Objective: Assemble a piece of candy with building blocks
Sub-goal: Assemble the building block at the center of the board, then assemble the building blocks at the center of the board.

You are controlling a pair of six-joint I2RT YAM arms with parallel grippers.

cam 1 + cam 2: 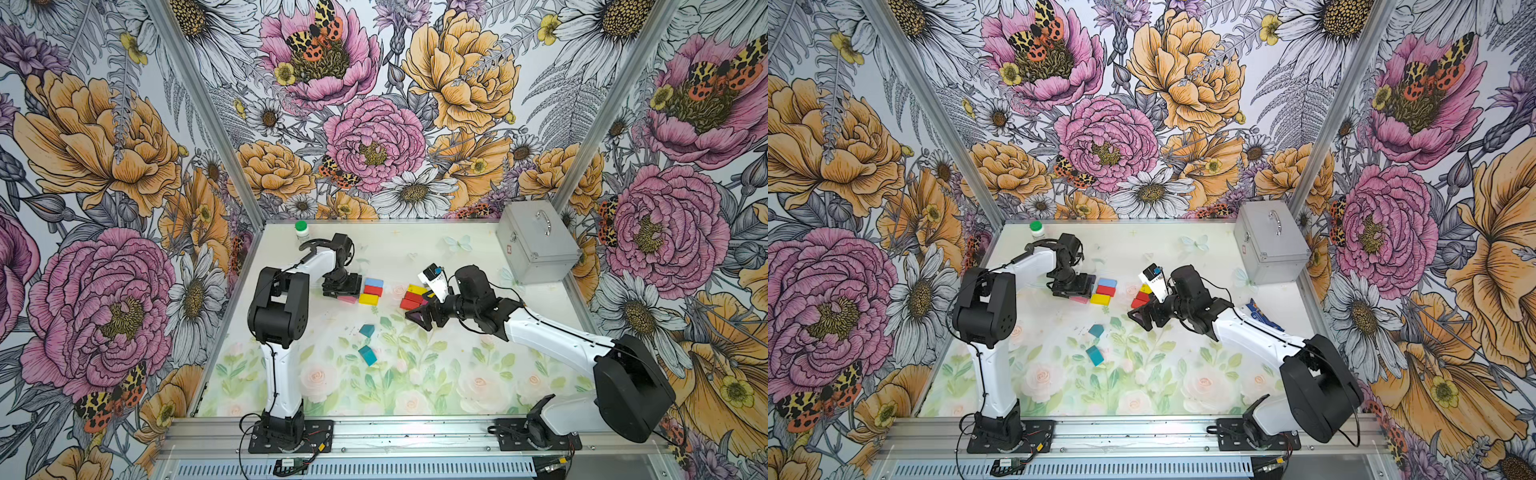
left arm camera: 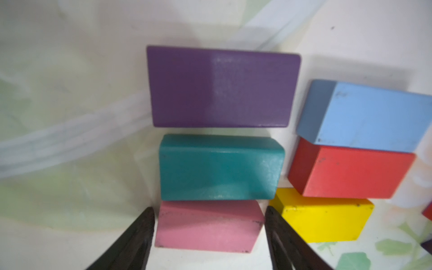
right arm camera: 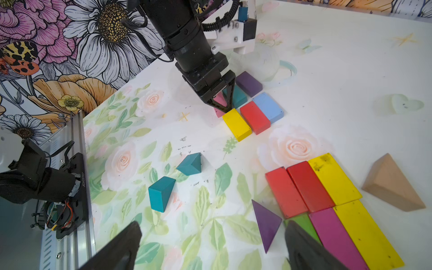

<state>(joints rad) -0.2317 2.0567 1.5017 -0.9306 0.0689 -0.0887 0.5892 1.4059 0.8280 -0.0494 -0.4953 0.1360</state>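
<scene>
Left tool (image 2: 209,208) straddles the pink painted brick (image 2: 205,230), grip unclear; a crooked lift could knock the adjoining teal painted brick (image 2: 219,168) askew.

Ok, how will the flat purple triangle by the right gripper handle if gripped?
Probably stiff: the purple triangle looks like solid painted wood. Lying flat, it should not roll or tip. Its slanted edges could slip out of the right gripper's jaws.

Well left of the silver case (image 1: 538,243), a light blue brick (image 1: 373,282), a red brick (image 1: 373,290) and a yellow brick (image 1: 369,299) lie touching in a row, the left hand (image 1: 340,293) just beyond them at a pink brick (image 1: 348,299), the right hand (image 1: 420,319) between row and case.
</scene>
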